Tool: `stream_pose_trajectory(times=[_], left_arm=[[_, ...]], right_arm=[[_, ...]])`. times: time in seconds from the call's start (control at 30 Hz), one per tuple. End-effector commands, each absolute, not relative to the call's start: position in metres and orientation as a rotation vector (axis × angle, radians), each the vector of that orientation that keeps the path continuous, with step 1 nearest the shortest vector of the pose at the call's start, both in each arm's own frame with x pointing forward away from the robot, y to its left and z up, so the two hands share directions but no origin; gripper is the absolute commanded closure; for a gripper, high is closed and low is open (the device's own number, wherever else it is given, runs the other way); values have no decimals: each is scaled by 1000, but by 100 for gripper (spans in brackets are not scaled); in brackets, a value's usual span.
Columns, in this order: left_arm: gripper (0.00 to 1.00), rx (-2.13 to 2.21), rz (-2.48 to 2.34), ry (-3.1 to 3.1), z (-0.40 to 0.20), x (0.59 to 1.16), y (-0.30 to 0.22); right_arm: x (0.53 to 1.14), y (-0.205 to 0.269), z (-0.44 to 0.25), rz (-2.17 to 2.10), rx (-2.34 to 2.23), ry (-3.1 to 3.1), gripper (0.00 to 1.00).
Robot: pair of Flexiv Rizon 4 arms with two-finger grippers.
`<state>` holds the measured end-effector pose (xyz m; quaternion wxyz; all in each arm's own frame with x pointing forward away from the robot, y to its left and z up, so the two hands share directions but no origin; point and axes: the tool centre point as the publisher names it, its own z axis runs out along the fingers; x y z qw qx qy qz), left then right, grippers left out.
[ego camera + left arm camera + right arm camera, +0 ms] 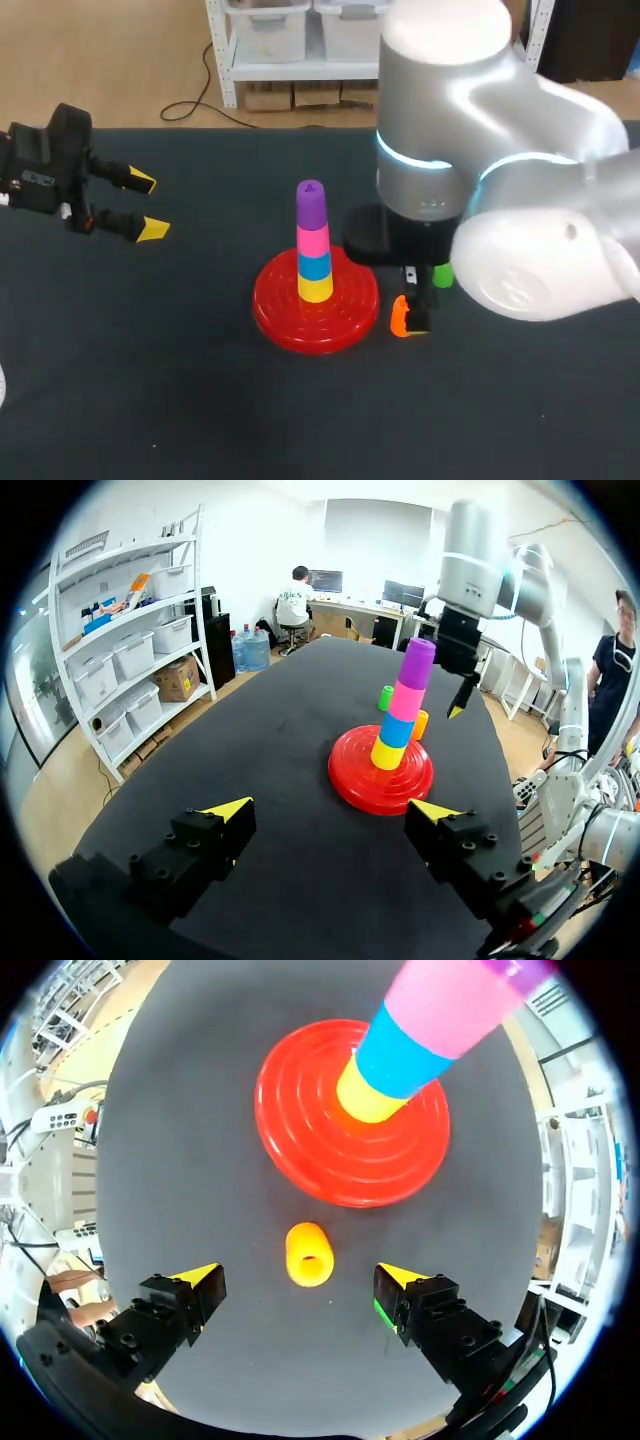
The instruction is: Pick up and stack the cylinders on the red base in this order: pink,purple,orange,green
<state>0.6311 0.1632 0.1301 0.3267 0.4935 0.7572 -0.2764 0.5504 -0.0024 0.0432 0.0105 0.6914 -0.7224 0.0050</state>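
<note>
The base [316, 305] sits near the middle of the black tabletop [150, 390]. Four cylinders are stacked upright on it: yellow [315, 288] at the bottom, then blue [314, 265], then pink [313, 240], with purple [311, 205] on top.

The orange cylinder [400, 317] rests on the tabletop just beside the base's right edge, apart from it. The right arm [500, 200] comes in from the right and hangs over this cylinder. In the right wrist view the right jaws stand wide, and the orange cylinder [309, 1254] lies between the two yellow fingertips [200, 1276] with a gap on each side, so neither touches it. The end with its hole is turned toward the wrist. Ahead of it are the base [300, 1130] and the stack.

The green cylinder [442, 275] is on the tabletop behind the orange one, partly hidden by the right arm. In the left wrist view it [385, 697] stands beyond the base [360, 780], apart from it, and the orange cylinder [421, 724] peeks out behind the stack.

The left arm [45, 165] is at the tabletop's left side, well apart from the base. The left jaws are wide and hold nothing, and their fingertips [153, 229] point toward the stack.
</note>
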Motion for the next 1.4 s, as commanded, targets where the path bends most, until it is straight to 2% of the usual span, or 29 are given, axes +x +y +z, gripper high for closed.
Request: stream_pose_trajectory(times=[0.03, 0.17, 0.23, 0.27, 0.33, 0.37, 0.4, 0.87, 0.9, 0.93, 0.97, 1.0, 1.4], left_arm=[[0, 1291, -724, 1978, 129, 631, 164], [0, 1291, -724, 1978, 129, 631, 164], [0, 1291, -724, 1978, 129, 631, 164], [0, 1291, -724, 1978, 129, 631, 164], [0, 1291, -724, 1978, 129, 631, 164], [0, 1291, -724, 1978, 129, 631, 164], [0, 1291, -724, 1978, 129, 631, 164], [0, 1291, -724, 1978, 129, 631, 164], [0, 1291, -724, 1978, 129, 631, 164], [0, 1291, -724, 1978, 129, 631, 164], [0, 1291, -724, 1978, 129, 631, 164], [0, 1291, -724, 1978, 129, 631, 164], [0, 1291, -724, 1978, 129, 631, 164]], right_arm=[[559, 2, 39, -28, 2138, -2245, 0], [561, 1, 39, -35, 2139, -2247, 1], [561, 0, 37, -43, 2141, -2245, 9], [561, 0, 37, -45, 2142, -2244, 18], [560, -1, 35, -50, 2143, -2241, 28], [560, -1, 34, -53, 2144, -2240, 36], [559, -1, 34, -57, 2145, -2239, 49], [554, -1, 27, -61, 2149, -2213, 60], [554, -1, 27, -62, 2150, -2211, 65], [554, 0, 27, -62, 2151, -2211, 75], [555, 0, 27, -60, 2151, -2211, 94], [556, 0, 28, -59, 2151, -2211, 100], [568, 0, 105, 61, 2216, -2165, 100]])
